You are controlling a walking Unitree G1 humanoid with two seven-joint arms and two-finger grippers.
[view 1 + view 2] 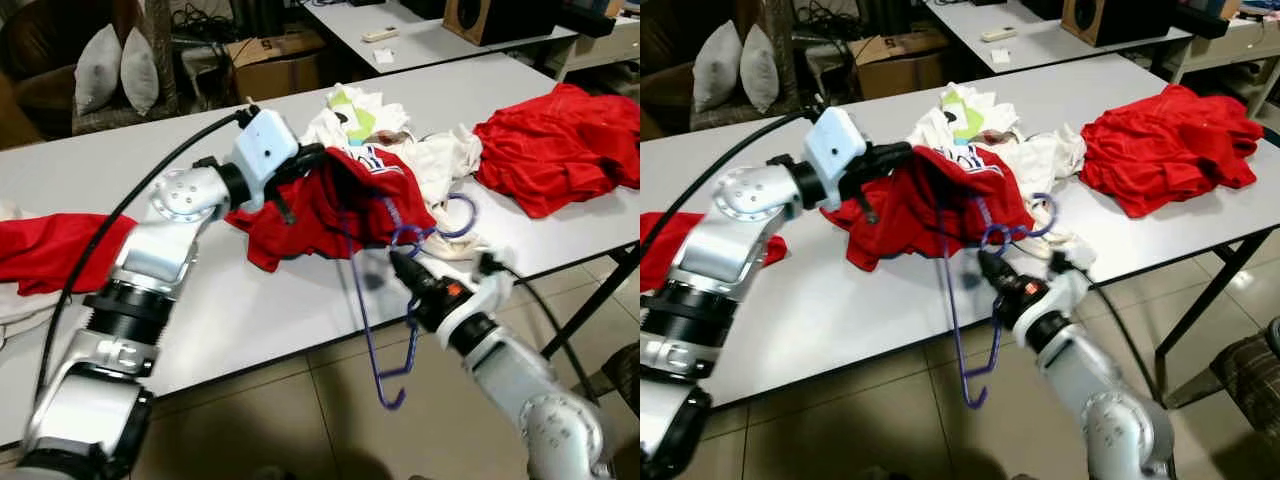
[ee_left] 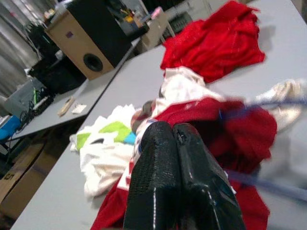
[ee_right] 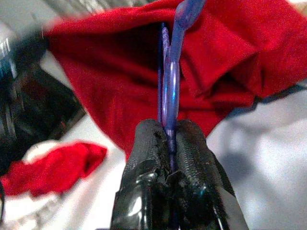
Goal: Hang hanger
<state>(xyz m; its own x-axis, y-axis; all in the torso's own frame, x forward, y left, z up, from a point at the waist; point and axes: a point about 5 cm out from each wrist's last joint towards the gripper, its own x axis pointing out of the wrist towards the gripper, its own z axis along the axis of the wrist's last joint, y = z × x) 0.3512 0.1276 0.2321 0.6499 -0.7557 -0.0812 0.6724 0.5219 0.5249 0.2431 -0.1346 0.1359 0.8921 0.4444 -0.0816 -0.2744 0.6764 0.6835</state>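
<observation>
1. Right end effector (image 1: 400, 262): fingers pinched tight on the thin purple wire hanger (image 1: 372, 300), held just off the front edge of the white counter (image 1: 250, 300).
2. The hanger's hook curls above the counter edge beside the garment; its lower frame hangs below the counter level, over the tiled floor (image 1: 300, 420).
3. Left end effector (image 1: 305, 160): fingers pressed together on the upper edge of the red jersey with white trim (image 1: 320, 205), lifting it off the counter.
4. The hanger's frame runs up into the jersey's folds.
5. Other items on the counter: a white garment pile (image 1: 400, 130) behind the jersey, a crumpled red cloth (image 1: 555, 145) at the robot's right, another red cloth (image 1: 50, 250) at its left.
</observation>
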